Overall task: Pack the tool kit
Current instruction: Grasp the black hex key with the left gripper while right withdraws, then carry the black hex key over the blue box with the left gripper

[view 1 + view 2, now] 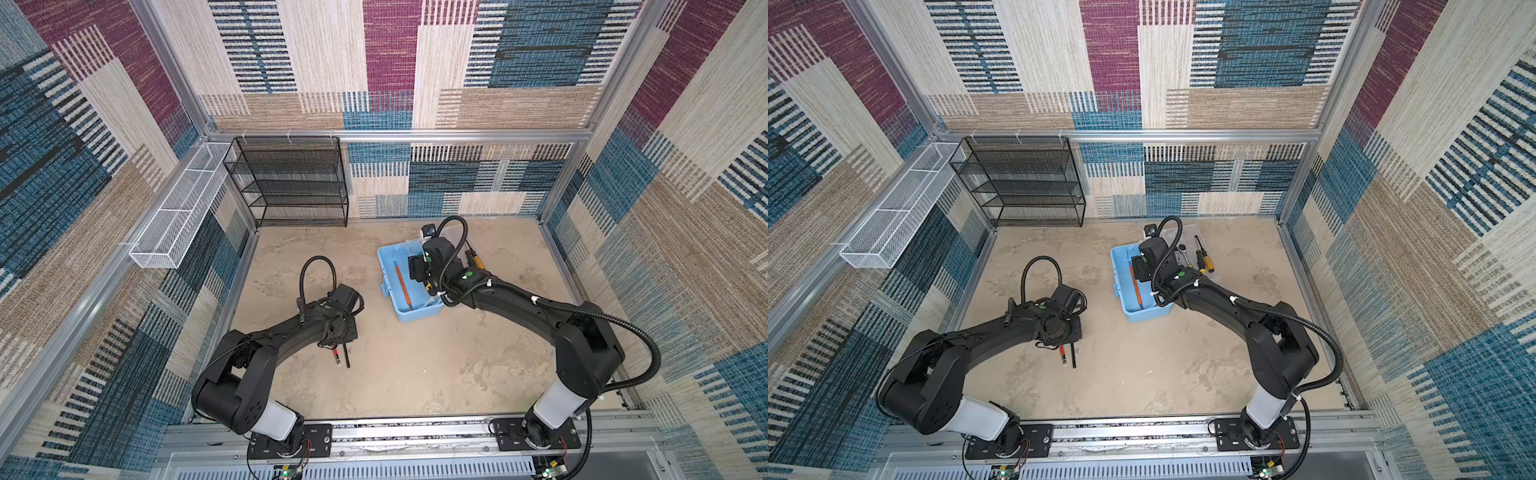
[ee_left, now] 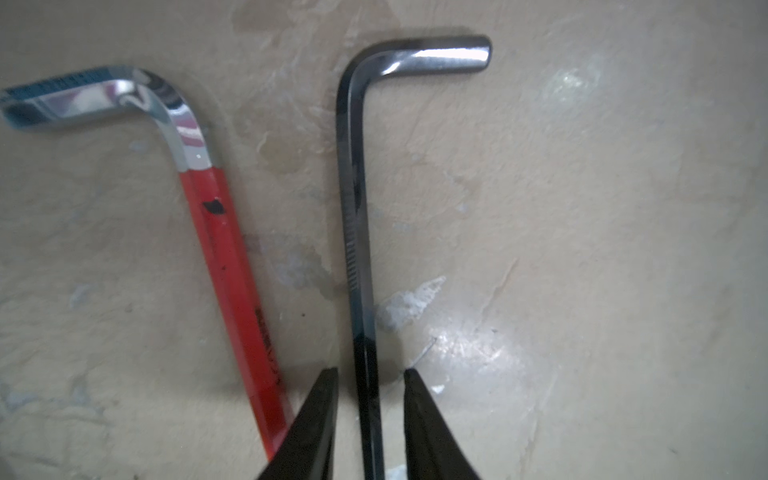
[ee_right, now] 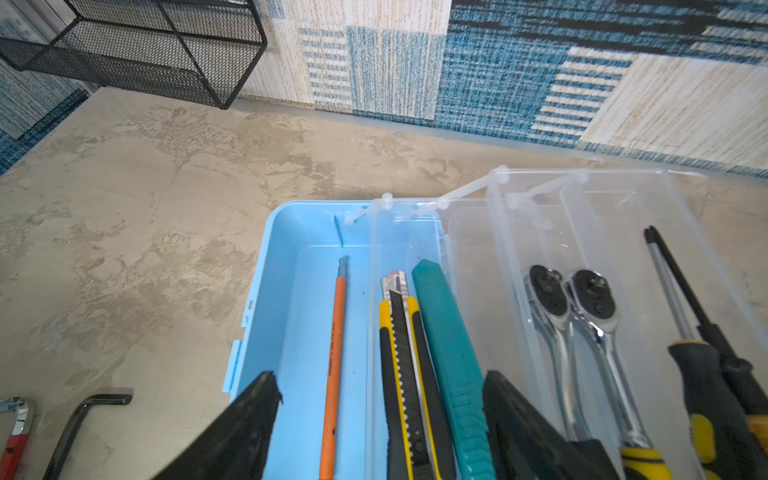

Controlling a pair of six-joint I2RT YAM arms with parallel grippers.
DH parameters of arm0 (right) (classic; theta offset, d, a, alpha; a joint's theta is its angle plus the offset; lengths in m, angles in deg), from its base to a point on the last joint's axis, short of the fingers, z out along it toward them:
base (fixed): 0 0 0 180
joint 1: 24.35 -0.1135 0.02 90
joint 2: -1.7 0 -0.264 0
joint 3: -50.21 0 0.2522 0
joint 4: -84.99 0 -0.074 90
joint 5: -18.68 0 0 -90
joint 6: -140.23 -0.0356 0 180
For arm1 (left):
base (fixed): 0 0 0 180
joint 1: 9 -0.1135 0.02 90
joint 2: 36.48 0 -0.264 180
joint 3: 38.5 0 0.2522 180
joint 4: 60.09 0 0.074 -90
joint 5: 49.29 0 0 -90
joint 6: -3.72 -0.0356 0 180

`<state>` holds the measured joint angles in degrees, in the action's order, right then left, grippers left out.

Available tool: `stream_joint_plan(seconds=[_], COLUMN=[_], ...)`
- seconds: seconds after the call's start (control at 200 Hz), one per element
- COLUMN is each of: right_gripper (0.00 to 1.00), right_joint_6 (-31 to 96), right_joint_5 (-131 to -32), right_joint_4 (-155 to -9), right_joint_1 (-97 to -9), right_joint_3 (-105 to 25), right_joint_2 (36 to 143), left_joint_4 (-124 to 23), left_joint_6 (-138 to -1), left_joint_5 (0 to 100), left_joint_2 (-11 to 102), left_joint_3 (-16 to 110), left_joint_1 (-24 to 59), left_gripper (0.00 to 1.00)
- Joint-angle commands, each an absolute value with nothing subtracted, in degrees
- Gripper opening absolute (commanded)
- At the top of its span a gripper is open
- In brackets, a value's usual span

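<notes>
1. Toolbox (image 1: 415, 314): a light-blue open tub on the tabletop (image 1: 415, 374), right of centre and toward the back wall. Clear trays (image 3: 469, 232) are swung out from it on thin clear arms, stepped off to one side.
2. Contents, right wrist view:
   - An orange-shafted tool (image 3: 337, 353) lies alone in the blue base.
   - A yellow-and-black utility knife (image 3: 401, 353) and a teal utility knife (image 3: 449, 332) lie side by side in the nearest clear tray.
   - Two chrome ratchets (image 3: 590, 299) lie heads together in the next tray.
   - Screwdrivers (image 3: 702, 386) with black-and-yellow handles lie in the outermost tray.
3. Right gripper (image 3: 381, 376): above the toolbox, jaws spread wide, nothing between them. The orange-shafted tool and both knives show below the gap.
4. Loose on the tabletop, left of centre and well apart from the toolbox, are a black hex key (image 2: 353, 208) and a red-sleeved hex key (image 2: 224, 257). Their long legs are nearly parallel and just beside each other, with the short legs bent away from one another.
5. Left gripper (image 2: 369, 376): pointing down, jaws narrow and straddling the long leg of the black hex key. A sliver of tabletop shows on each side, so it is not clamped.
6. In the way:
   - One finger (image 2: 307, 428) overlaps the lower end of the red-sleeved hex key; I cannot tell whether they touch.
   - In both top views the left wrist hides its gripper and the bent ends of the keys.
   - The right wrist covers the middle of the toolbox.
7. Surroundings: a black mesh rack (image 1: 291, 183) stands against the back wall at left, and a white mesh basket (image 1: 174, 212) hangs along the left wall. Both are well apart from the tools.
</notes>
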<state>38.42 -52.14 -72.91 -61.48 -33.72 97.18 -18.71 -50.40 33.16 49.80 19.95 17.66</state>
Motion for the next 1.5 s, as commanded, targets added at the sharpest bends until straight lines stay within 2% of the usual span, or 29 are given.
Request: stream_joint_plan(seconds=[0.0, 0.326, 0.546, 1.252, 1.493], right_gripper=[0.8, 0.83, 0.83, 0.85, 0.85], right_joint_6=[38.7, 38.2, 38.0, 37.1, 36.4], right_joint_5=[-49.2, -48.2, -48.0, -50.8, -51.5], right_joint_4=[-77.0, -79.8, -80.2, -83.0, -83.1], right_joint_1=[-59.9, -55.0, -52.9, -48.4, -47.7], right_joint_3=[-31.7, -23.6, -20.9, -13.2, -11.7], right_joint_2=[94.8, 87.3, 84.6, 79.3, 78.1], left_joint_4=[-18.2, -18.3, -18.3, -22.5, -22.6], left_joint_6=[-51.2, -51.4, -51.3, -49.5, -50.9], left_joint_5=[32.6, 33.0, 33.4, 37.1, 39.7], left_joint_2=[50.3, 50.7, 50.3, 42.1, 45.4], left_joint_3=[20.3, 20.0, 20.1, 23.2, 30.5], left_joint_1=[17.7, 17.8, 17.8, 18.0, 19.2], left_gripper=[0.25, 0.17, 0.0, 0.0, 0.0])
